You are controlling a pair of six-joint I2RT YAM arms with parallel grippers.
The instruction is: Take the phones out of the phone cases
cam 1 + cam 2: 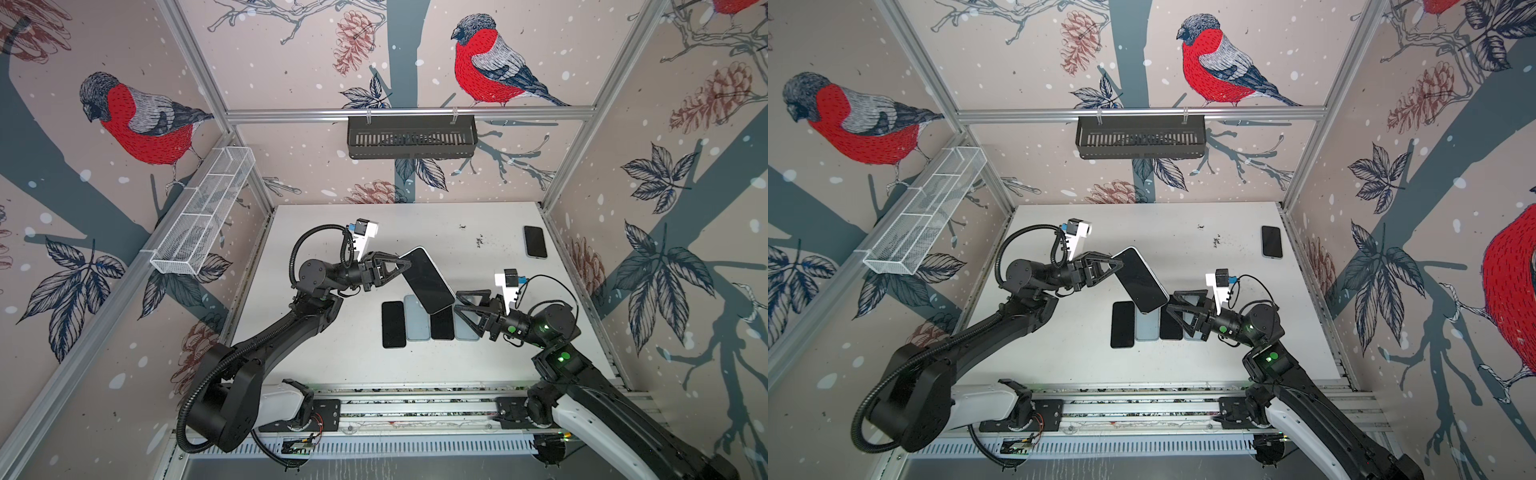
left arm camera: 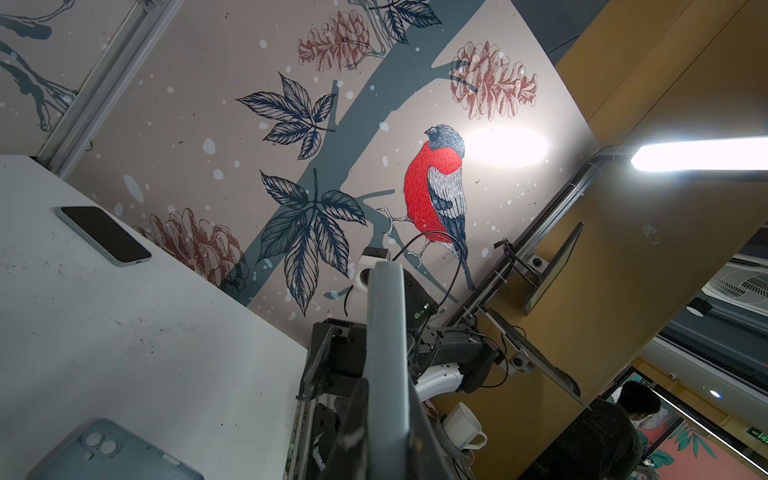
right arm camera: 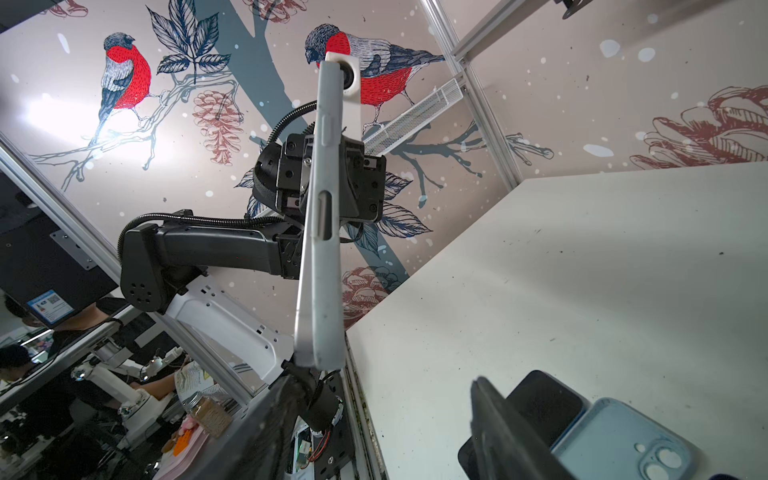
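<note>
Table phones point(image 1: 393, 324) partly behind cased phone point(image 1: 428, 280)

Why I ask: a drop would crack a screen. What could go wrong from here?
1. The left claw pinches only the upper end of the cased phone, held tilted in the air; a tug might slip it onto the black phone and blue case below.
2. The right claw, open at the lower corner, may clamp phone and case together, so nothing separates.
</note>
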